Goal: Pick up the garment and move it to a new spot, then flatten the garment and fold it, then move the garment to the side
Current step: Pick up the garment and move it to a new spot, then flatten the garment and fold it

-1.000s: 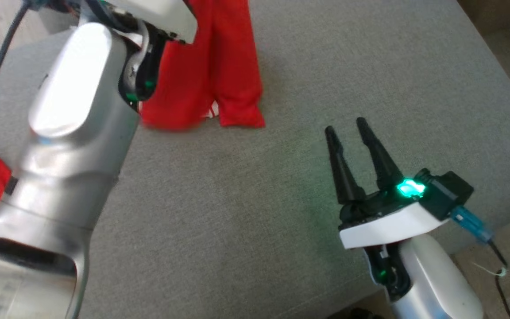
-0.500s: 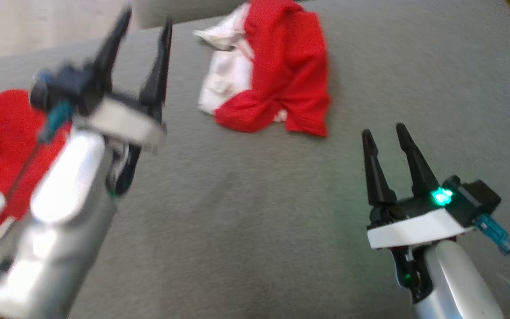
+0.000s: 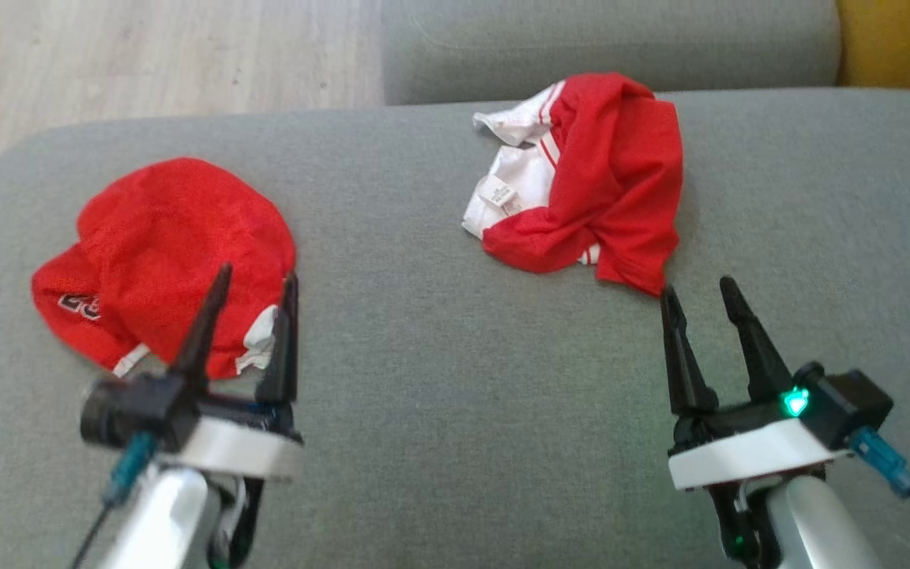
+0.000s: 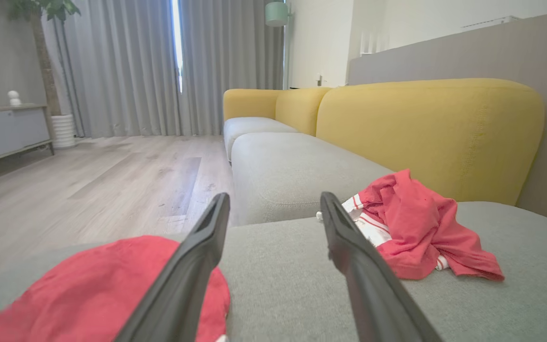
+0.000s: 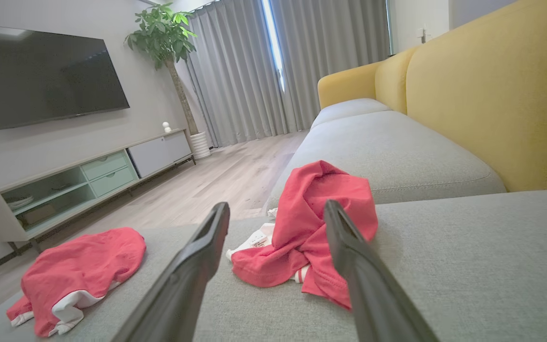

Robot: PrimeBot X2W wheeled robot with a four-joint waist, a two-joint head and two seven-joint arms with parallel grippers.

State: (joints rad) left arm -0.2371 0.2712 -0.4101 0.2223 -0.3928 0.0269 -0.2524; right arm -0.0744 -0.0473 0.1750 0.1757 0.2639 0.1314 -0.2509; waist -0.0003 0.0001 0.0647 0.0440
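Note:
A crumpled red and white garment (image 3: 589, 182) lies in a heap toward the back of the grey sofa seat (image 3: 439, 379). My right gripper (image 3: 697, 286) stands open just in front of its near right corner, with nothing between its fingers. A second red garment (image 3: 163, 253) lies bunched at the left. My left gripper (image 3: 256, 273) is open and empty over that one's near edge. In the left wrist view the left gripper (image 4: 274, 199) has the heap (image 4: 420, 228) to its right. The right gripper (image 5: 277, 206) looks straight at the heap (image 5: 311, 228), with the second garment (image 5: 79, 266) at the far left.
A yellow backrest (image 4: 425, 133) runs along the far right of the seat. Another grey cushion (image 3: 605, 39) adjoins at the back. Wood floor (image 3: 147, 63) lies past the seat's left rounded edge. A TV cabinet (image 5: 88, 180) stands across the room.
The left gripper was already open, and the garment already lay in a heap on the seat. The left arm drew back to the lower left. The head camera also shifted.

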